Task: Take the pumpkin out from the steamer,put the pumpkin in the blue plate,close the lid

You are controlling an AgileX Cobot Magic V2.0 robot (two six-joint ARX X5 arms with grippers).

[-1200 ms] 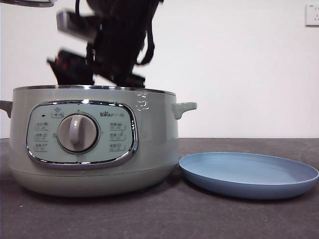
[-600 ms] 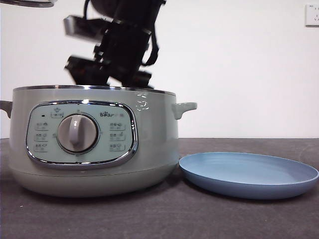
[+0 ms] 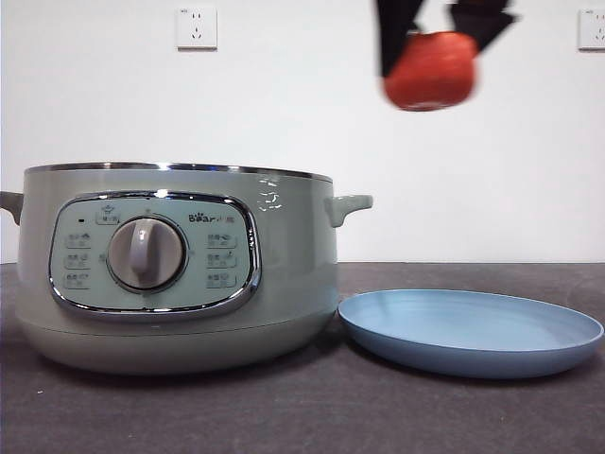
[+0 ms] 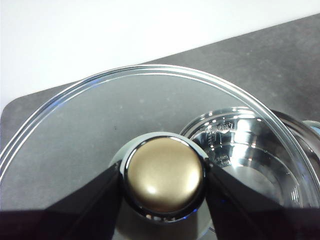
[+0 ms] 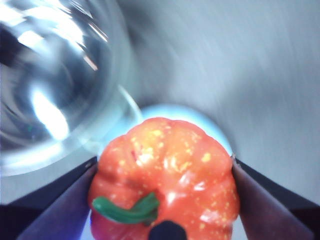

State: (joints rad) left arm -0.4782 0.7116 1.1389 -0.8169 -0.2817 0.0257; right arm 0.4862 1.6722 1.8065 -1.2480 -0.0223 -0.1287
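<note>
Right gripper (image 3: 435, 38) gripping pumpkin (image 3: 430, 70) between both jaws – hanging high in air, above near edge of blue plate (image 3: 471, 331), well clear of it. Right wrist view blurred: pumpkin (image 5: 165, 177) wedged between jaws, green stem showing, pale blue plate (image 5: 210, 125) underneath. Steamer (image 3: 175, 265) sitting open on dark table (image 3: 302, 416), plate just beside it. Left gripper (image 4: 164, 175) clamping knob of lid (image 4: 85, 135) – glass lid hanging above open steamer (image 4: 250, 150).

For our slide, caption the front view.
Right end effector carries pumpkin high above plate, beside lidless steamer.
</note>
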